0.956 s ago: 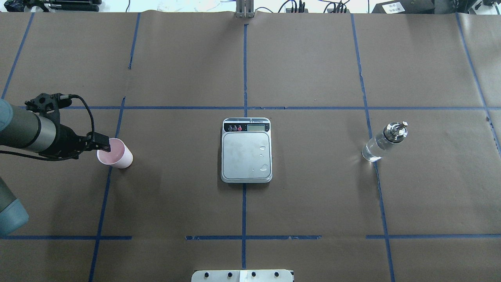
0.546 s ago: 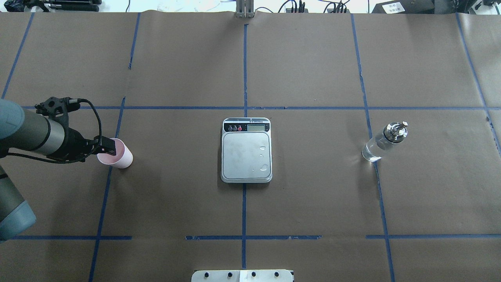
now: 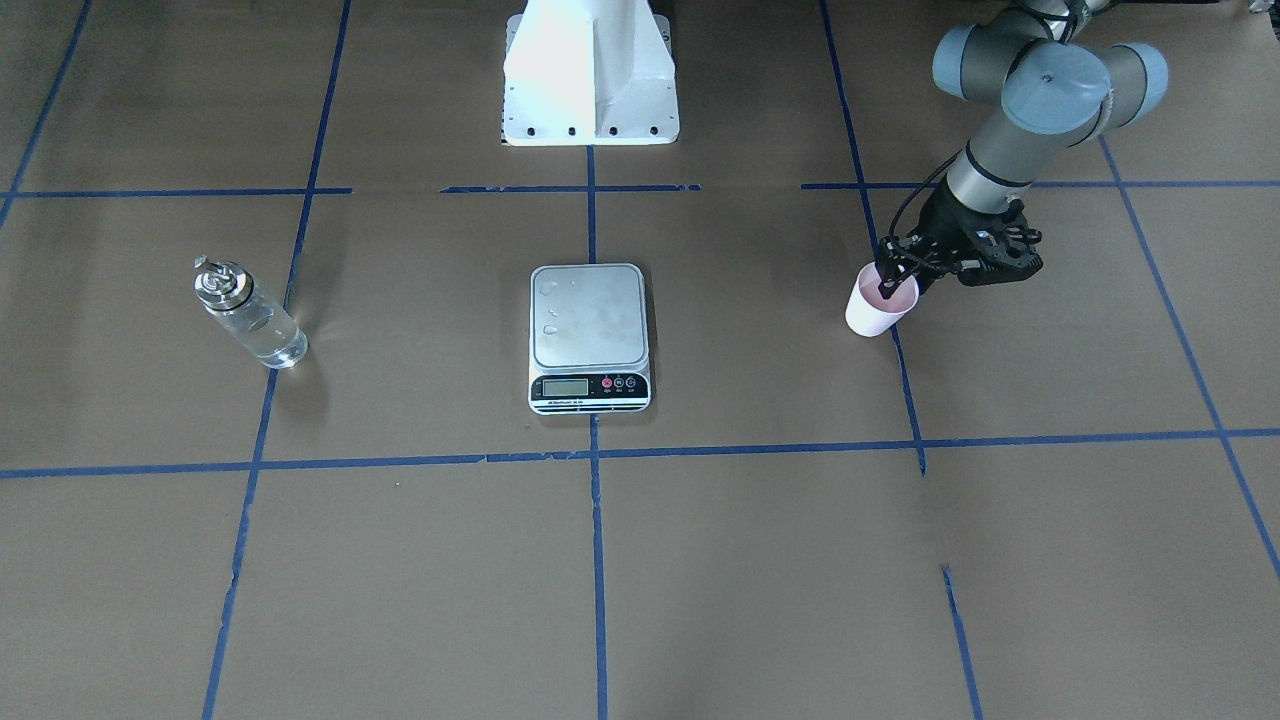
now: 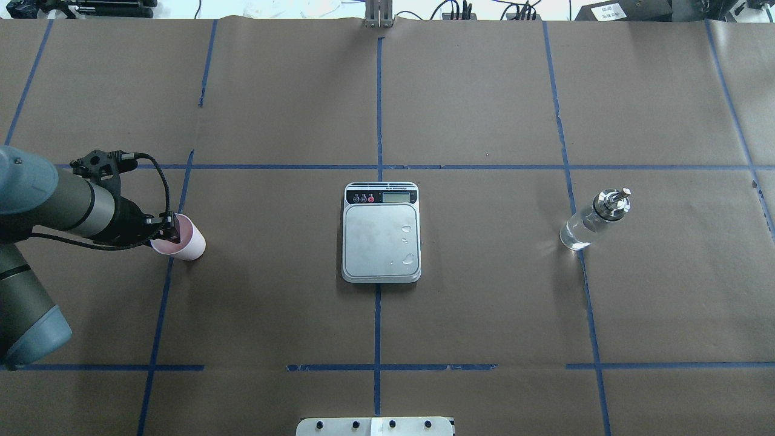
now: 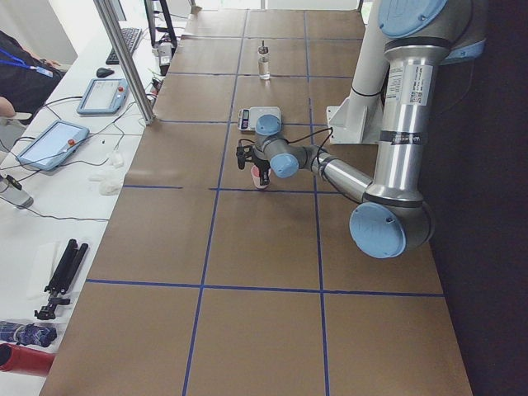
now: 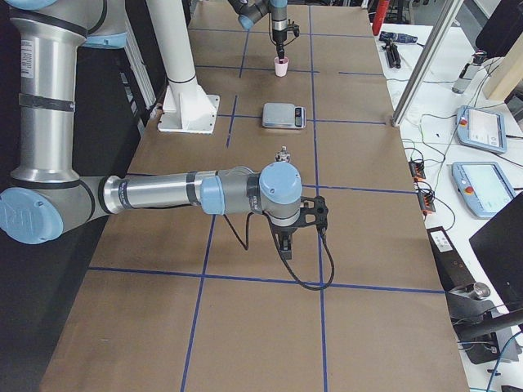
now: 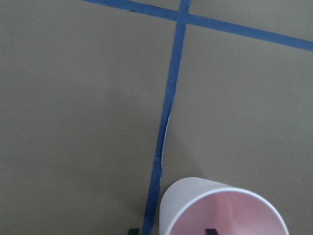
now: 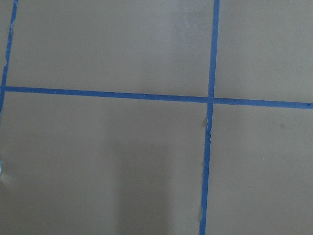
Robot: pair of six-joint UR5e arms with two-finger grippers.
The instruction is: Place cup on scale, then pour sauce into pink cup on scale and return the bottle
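Note:
The pink cup [image 4: 184,242] stands upright on the brown paper at the table's left, far from the scale [image 4: 381,236]. My left gripper [image 4: 174,227] is closing and straddles the cup's near rim. In the left wrist view one fingertip [image 7: 210,231] is inside the cup [image 7: 195,205] and the other is outside its wall. The front-facing view shows the same straddle of the cup [image 3: 872,312] by the left gripper [image 3: 890,280]. The glass bottle [image 4: 590,223] with clear sauce and a silver cap stands at the right, untouched. My right gripper [image 6: 286,243] hangs over bare paper; I cannot tell its state.
The scale's platform [image 3: 588,315] carries a few water drops and nothing else. The robot's white base [image 3: 590,80] sits at the table's robot-side edge. Blue tape lines cross the brown paper. Tablets and cables lie on a side bench [image 6: 482,131] beyond the table.
My left arm has moved down, carrying its gripper further over the cup's rim. One finger now reaches deeper inside the cup. The cup, scale and bottle have not moved.

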